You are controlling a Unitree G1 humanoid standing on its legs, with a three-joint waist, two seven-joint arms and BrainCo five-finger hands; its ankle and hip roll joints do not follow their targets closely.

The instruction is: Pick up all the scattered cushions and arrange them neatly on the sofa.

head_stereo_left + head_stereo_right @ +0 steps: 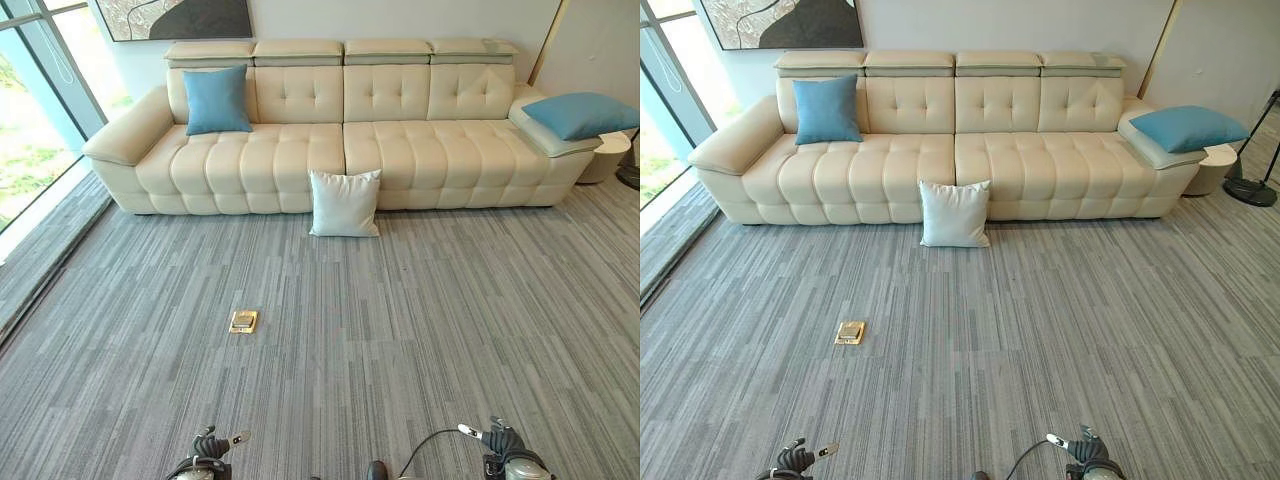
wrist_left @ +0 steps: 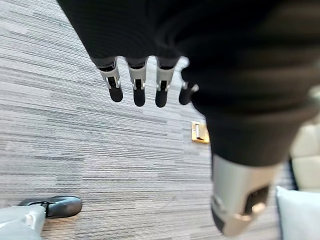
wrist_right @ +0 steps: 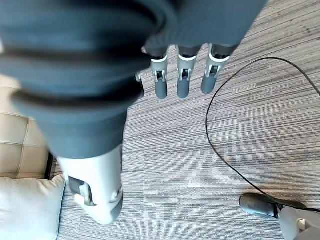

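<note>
Fingers (image 2: 137, 92) of the left hand (image 1: 210, 446) are held straight and relaxed, nothing grasped; those of the right hand (image 1: 503, 441) are likewise released and empty, as is seen in the right wrist view. Both hands are kept low at the six o'clock edge of the head views, pointed down at the grey carpet (image 1: 400, 330), well apart from every cushion.

One pale cushion (image 1: 344, 203) is found upright on the carpet, leaned against the front of the cream sofa (image 1: 300, 150) near its middle, at twelve o'clock from the robot. A blue cushion (image 1: 217, 99) is already propped on the seat at eleven o'clock, and another blue cushion (image 1: 581, 113) is laid flat on the sofa arm at two o'clock. A small brass floor plate (image 1: 243, 321) is set in the carpet.

No pick-up is judged to be begun. An approach toward twelve o'clock is called for before the pale cushion can be grasped.
</note>
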